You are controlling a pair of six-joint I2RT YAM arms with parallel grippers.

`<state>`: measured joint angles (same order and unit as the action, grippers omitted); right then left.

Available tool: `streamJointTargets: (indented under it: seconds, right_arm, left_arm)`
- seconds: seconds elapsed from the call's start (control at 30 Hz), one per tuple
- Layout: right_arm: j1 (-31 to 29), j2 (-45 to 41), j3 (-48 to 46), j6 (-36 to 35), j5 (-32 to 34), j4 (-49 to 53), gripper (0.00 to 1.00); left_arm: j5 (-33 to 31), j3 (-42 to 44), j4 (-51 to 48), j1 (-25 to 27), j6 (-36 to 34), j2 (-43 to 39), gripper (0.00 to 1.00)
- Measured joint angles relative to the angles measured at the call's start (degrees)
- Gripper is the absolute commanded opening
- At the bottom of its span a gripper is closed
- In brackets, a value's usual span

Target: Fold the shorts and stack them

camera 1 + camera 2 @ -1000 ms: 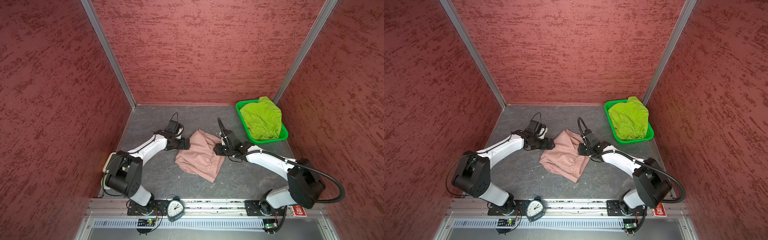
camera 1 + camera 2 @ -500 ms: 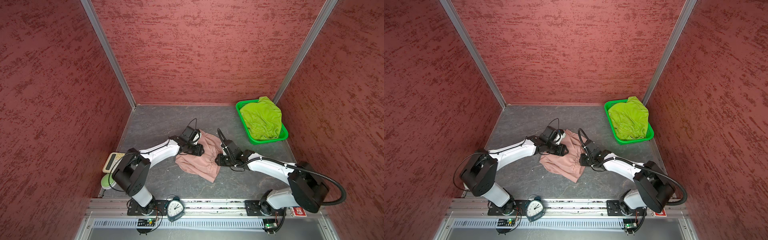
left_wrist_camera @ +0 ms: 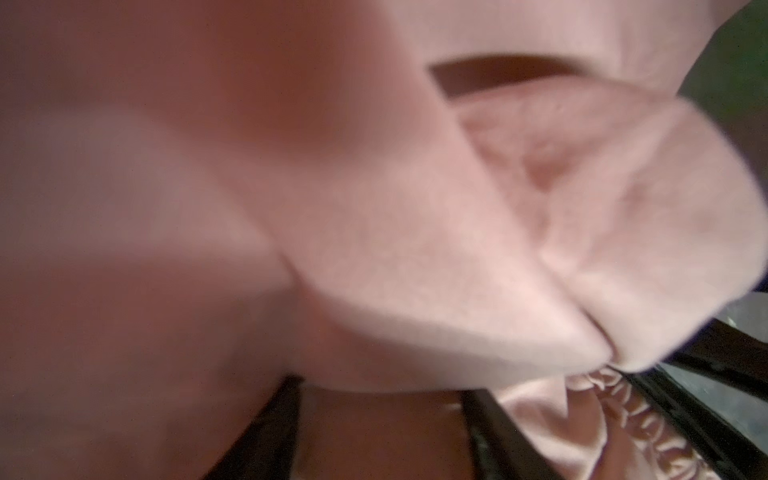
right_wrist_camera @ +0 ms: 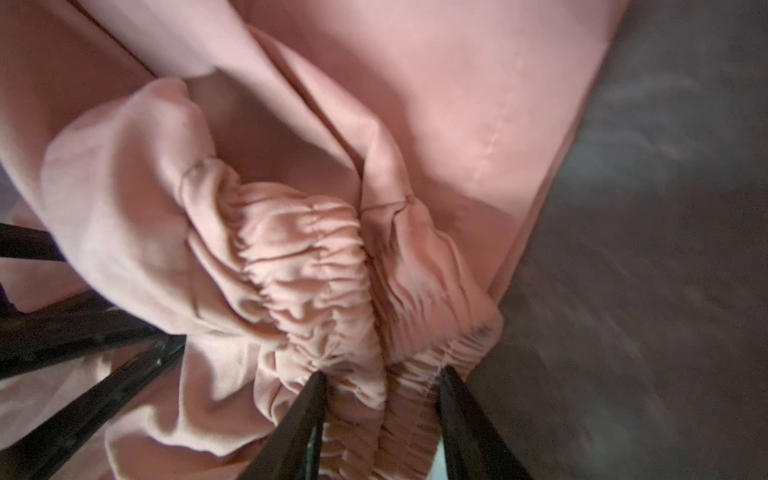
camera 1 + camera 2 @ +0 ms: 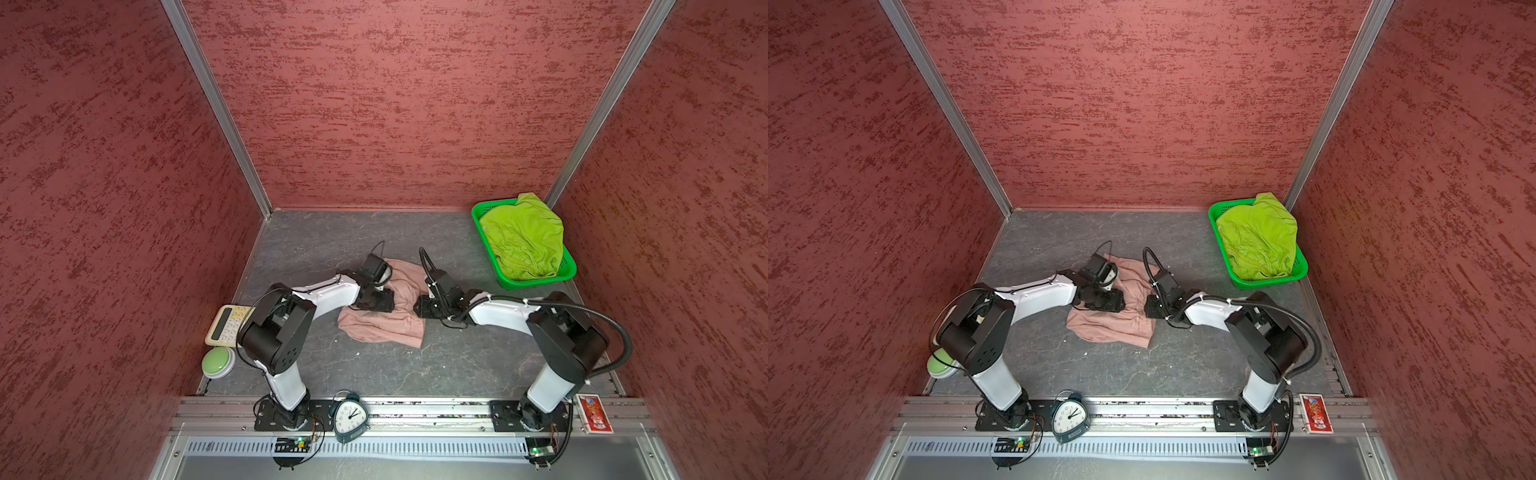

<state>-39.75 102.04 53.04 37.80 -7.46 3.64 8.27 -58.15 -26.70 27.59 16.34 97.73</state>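
1. Since a second ago, the left gripper [image 5: 388,301] has swung in from beside the cloth's left edge to sit on top of the pink shorts [image 5: 384,330]. The heap has drawn in squatter.
2. These shorts lie mid-table [image 5: 316,249], crumpled, with their long axis running left to right between the two grippers.
3. The right gripper [image 5: 417,309] meets their right end. In its wrist view the narrow-set fingers [image 4: 307,409] pinch a bunched fold of the gathered waistband [image 4: 307,266].
4. Cloth drapes over the left wrist lens. The left fingers [image 3: 274,424] stand apart beneath it, but I cannot tell whether they hold anything.
5. Both arms touch the cloth at opposite sides, so spreading it along that axis looks like the likely next move.
6. The green shorts [image 5: 521,241] are heaped in the basket [image 5: 536,283] at the far right. They are well apart from the pink pair and nearer the right arm.
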Motion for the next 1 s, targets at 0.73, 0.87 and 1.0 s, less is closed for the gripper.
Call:
streamJointTargets:
  seconds: [0.73,0.87,1.0]
  right_arm:
    - [11.43,-37.53,-9.27,-8.09,1.20,-2.54,0.80]
    - [14.03,-46.36,-13.55,-8.96,2.99,3.65,0.81]
    - [15.10,-51.01,-16.41,-8.87,3.65,7.08,0.82]
  left_arm:
    - [-10.16,-14.34,-20.57,11.52,-6.91,-2.84,0.99]
    - [-11.67,-14.29,-23.30,12.35,-5.99,2.23,0.99]
    - [-13.38,-15.10,-24.11,12.55,-5.66,6.23,0.99]
